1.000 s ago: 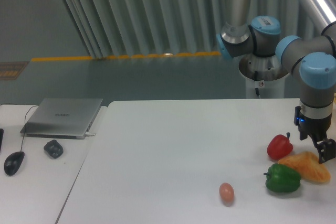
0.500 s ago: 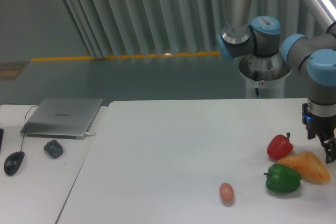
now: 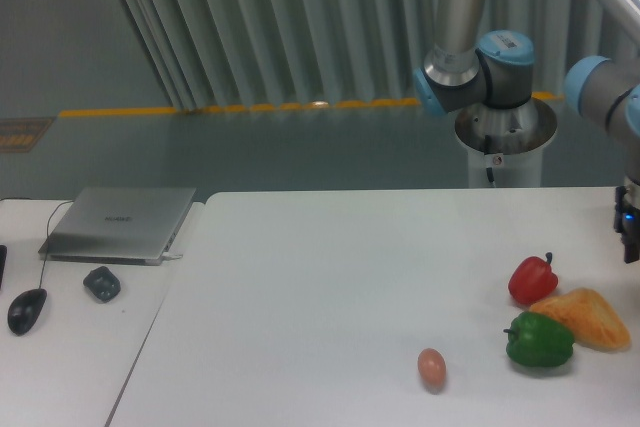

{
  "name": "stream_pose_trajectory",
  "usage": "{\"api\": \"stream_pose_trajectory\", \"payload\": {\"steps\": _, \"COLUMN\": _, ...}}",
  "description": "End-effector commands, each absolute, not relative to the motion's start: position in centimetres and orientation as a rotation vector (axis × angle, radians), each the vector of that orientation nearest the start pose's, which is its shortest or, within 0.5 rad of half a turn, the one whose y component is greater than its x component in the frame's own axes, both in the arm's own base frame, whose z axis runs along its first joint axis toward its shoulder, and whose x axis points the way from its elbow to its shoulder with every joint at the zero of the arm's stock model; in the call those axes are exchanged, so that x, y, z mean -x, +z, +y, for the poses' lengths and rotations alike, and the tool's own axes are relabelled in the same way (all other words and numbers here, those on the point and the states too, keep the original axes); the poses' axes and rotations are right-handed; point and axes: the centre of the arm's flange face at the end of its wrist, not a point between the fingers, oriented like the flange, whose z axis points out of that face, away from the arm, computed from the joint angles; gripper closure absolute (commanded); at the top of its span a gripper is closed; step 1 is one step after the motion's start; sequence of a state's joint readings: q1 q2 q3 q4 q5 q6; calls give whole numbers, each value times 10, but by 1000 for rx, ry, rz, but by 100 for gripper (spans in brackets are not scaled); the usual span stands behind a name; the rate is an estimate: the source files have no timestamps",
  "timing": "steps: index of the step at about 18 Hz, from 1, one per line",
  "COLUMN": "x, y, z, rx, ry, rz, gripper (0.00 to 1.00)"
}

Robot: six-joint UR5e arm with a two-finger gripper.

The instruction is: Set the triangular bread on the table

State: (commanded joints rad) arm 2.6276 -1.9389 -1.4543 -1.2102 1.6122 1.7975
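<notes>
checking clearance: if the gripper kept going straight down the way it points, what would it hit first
Only the gripper's upper body shows at the right edge, so its line is hard to judge. Straight down it would probably meet the bare table just right of the triangular bread, perhaps clipping the bread's tip.

A red pepper (image 3: 531, 279) stood just behind a green pepper (image 3: 539, 339), with a small tan egg (image 3: 431, 366) well to their left. On the side desk (image 3: 70, 347) lay a closed laptop (image 3: 120, 222), a mouse (image 3: 26, 310) (corded) and a small dark object (image 3: 102, 283).
</notes>
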Motion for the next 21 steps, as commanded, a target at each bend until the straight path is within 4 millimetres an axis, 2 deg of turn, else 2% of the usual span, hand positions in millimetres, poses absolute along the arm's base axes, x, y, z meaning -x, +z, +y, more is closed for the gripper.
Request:
{"api": "stream_pose_trajectory", "payload": {"steps": 4, "x": 518, "y": 365, "z": 410, "rx": 2892, "ry": 100, "rz": 1191, "gripper": 0}}
{"api": "stream_pose_trajectory", "payload": {"steps": 9, "x": 525, "y": 369, "z": 415, "rx": 2887, "ry": 18, "rz": 1209, "gripper": 0}}
{"api": "stream_pose_trajectory", "payload": {"steps": 21, "x": 522, "y": 365, "z": 417, "rx": 2884, "ry": -1, "rz": 1215, "gripper": 0}}
